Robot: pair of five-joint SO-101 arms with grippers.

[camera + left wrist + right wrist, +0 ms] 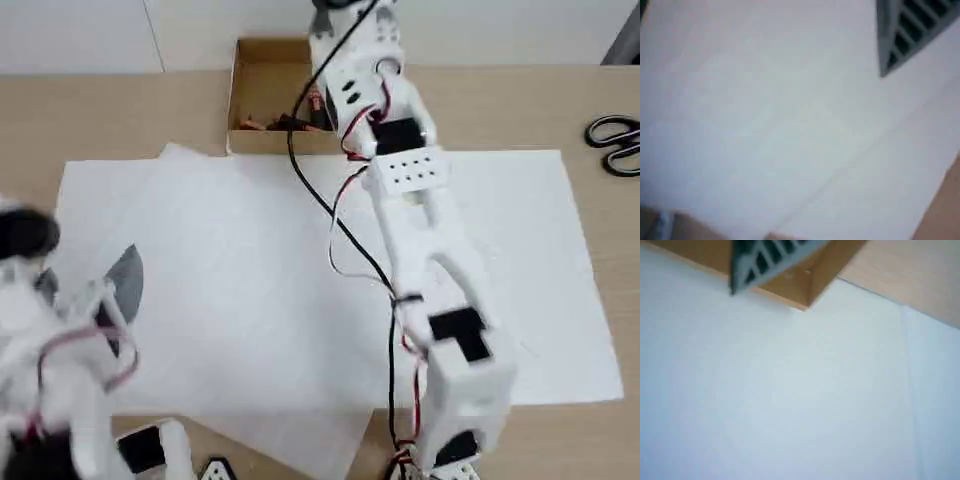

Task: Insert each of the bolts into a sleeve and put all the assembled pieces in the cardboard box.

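Overhead, right gripper (pixel 318 106) above cardboard box (pixel 258 75), pieces (pixel 270 124) inside beside it; clenched or released: cannot tell.

The cardboard box (pixel 262 95) stands on the table (pixel 120 110) behind the paper sheets (pixel 250 280), scissors (pixel 615 143) to the right.

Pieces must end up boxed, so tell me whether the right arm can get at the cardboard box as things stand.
Probably yes: the right arm stretches over the white paper with its end right at the cardboard box, and nothing shows in between.
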